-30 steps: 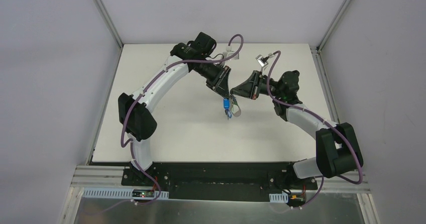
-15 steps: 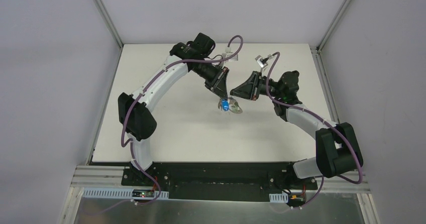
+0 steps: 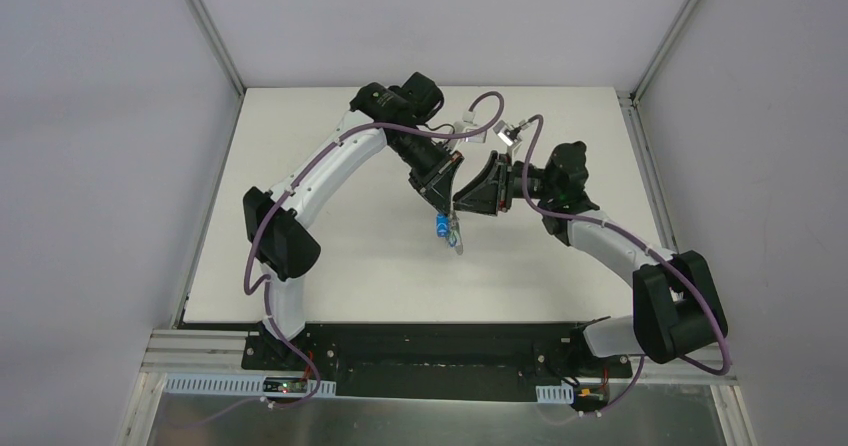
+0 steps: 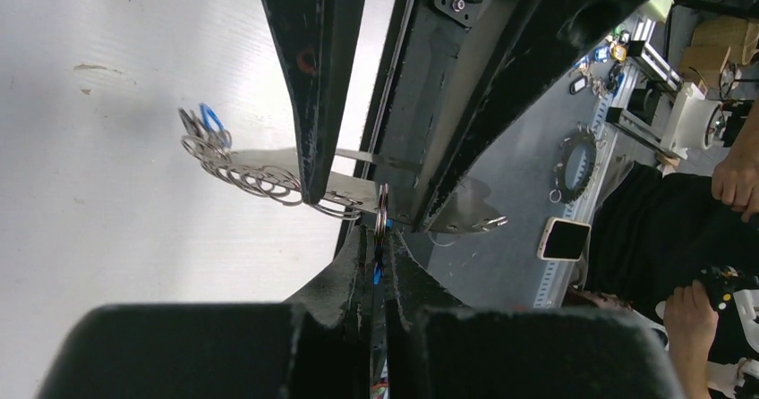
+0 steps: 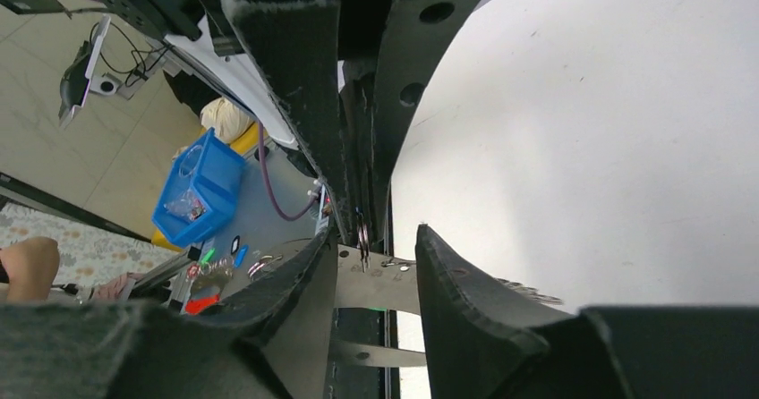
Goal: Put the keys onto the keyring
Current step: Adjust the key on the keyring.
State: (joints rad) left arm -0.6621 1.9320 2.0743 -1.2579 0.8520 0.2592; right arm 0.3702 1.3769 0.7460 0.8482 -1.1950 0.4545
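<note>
Above the middle of the table my two grippers meet tip to tip. My left gripper is shut on the blue key, whose small ring sticks up from the fingertips. The keyring hangs beside it, a pale grey plate with a row of linked metal rings trailing off one side. My right gripper is open. Its fingers stand on either side of the keyring plate without pressing it. Whether the key's ring is threaded onto the plate I cannot tell.
The white table lies under both arms, with aluminium frame posts at its back corners. Purple cables loop over the wrists close to each other. A small metal bracket sits on the right wrist.
My right gripper has gone from shut to open and moved left, closer to the left one. The left arm shifted slightly right. The keyring swung from lying sideways to hanging down.
</note>
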